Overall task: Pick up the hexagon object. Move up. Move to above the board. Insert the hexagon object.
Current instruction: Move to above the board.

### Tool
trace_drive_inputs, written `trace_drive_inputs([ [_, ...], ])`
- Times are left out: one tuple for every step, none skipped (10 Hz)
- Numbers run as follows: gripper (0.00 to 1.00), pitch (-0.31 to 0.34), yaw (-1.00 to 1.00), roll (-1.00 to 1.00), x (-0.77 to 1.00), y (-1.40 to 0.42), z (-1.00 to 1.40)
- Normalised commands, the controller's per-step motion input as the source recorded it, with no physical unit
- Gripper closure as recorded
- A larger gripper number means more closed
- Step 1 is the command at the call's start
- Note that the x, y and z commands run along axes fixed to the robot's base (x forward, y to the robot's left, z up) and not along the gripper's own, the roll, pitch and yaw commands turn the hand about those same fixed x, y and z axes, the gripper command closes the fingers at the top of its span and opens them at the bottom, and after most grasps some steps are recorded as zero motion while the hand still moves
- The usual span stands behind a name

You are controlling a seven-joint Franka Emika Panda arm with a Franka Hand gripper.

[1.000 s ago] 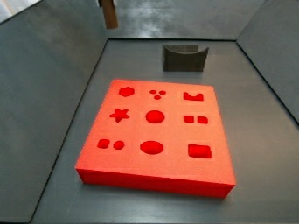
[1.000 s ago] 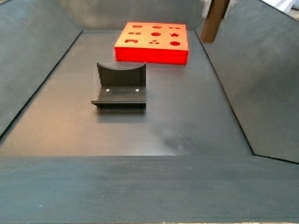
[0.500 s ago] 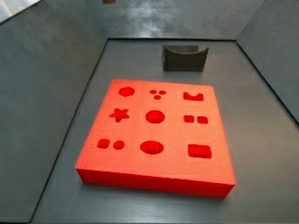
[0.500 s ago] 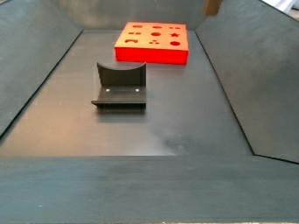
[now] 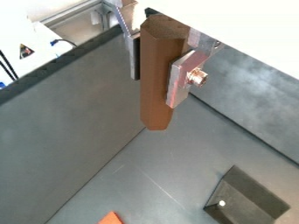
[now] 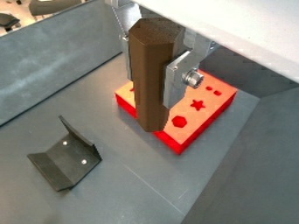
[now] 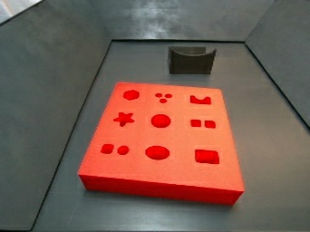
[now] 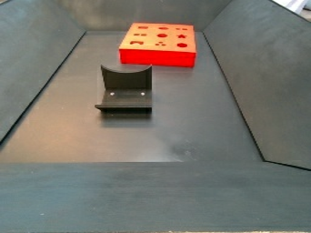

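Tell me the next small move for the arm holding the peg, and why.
Probably travel sideways toward above the board. The gripper holds the hexagon object upright, high above the floor; the side views show neither.

Dark grey matte floor [image 8: 158, 136], hemmed in by plain grey walls [image 7: 54, 82] that slope outward like a trough. On the floor, the fixture [image 7: 191, 60], dark and L-shaped, close to one end wall. Soft, even light with a faint pale sheen on the floor. Beyond a wall's top edge in a wrist view, a bright patch with dark cables [image 5: 14, 54].
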Motion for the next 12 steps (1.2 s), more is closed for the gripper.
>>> trace_drive_inputs([
  [1.0, 0.089, 0.03, -0.02, 0.01, -0.04, 0.39],
  [1.0, 0.091, 0.03, -0.02, 0.01, -0.03, 0.24],
  [1.0, 0.59, 0.15, 0.15, 0.5, -1.0, 0.02],
  [1.0, 0.575, 0.15, 0.17, 0.51, -1.0, 0.0],
  [1.0, 0.534, 0.11, 0.16, 0.56, -1.0, 0.0],
  [1.0, 0.431, 0.05, 0.08, 0.57, -1.0, 0.01],
  [1.0, 0.3, 0.04, 0.04, 0.56, -1.0, 0.01],
  [1.0, 0.197, 0.03, 0.02, 0.56, -1.0, 0.02],
  [1.0, 0.133, 0.02, 0.02, 0.57, -1.0, 0.02],
  [1.0, 0.126, 0.02, 0.02, 0.6, -1.0, 0.03],
  [1.0, 0.136, 0.01, 0.04, 0.44, -0.65, 0.03],
  [1.0, 0.13, 0.01, 0.05, 0.29, -0.4, 0.03],
])
